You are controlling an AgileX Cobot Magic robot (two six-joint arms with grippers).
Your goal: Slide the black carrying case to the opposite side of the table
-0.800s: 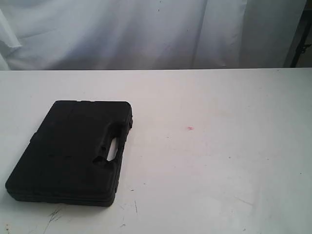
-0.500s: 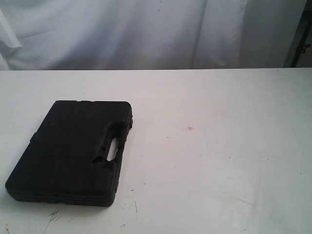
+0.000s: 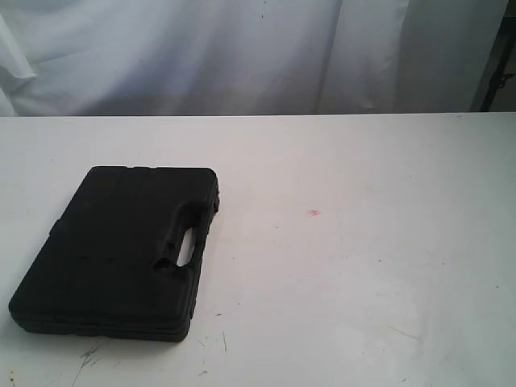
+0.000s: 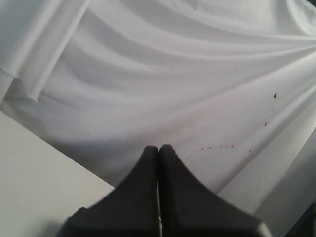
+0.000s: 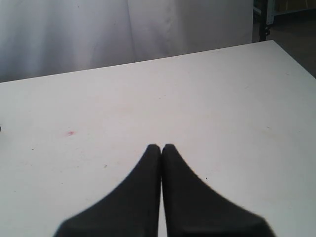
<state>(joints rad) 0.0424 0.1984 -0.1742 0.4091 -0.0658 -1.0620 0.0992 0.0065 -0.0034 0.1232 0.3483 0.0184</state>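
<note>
The black carrying case (image 3: pixel 121 250) lies flat on the left side of the white table (image 3: pixel 363 266) in the exterior view, its handle cutout turned toward the table's middle. Neither arm shows in that view. In the left wrist view my left gripper (image 4: pixel 159 148) is shut and empty, pointing past a corner of the table (image 4: pixel 34 182) at the white curtain. In the right wrist view my right gripper (image 5: pixel 161 147) is shut with nothing in it, hovering over bare table (image 5: pixel 197 98). A sliver of the case shows at the left edge of the right wrist view.
A small pink spot (image 3: pixel 314 212) marks the tabletop right of the case, seen too as the pink spot (image 5: pixel 70 133) in the right wrist view. A white curtain (image 3: pixel 242 48) hangs behind the far edge. Dark scuffs (image 3: pixel 89 355) lie near the front edge.
</note>
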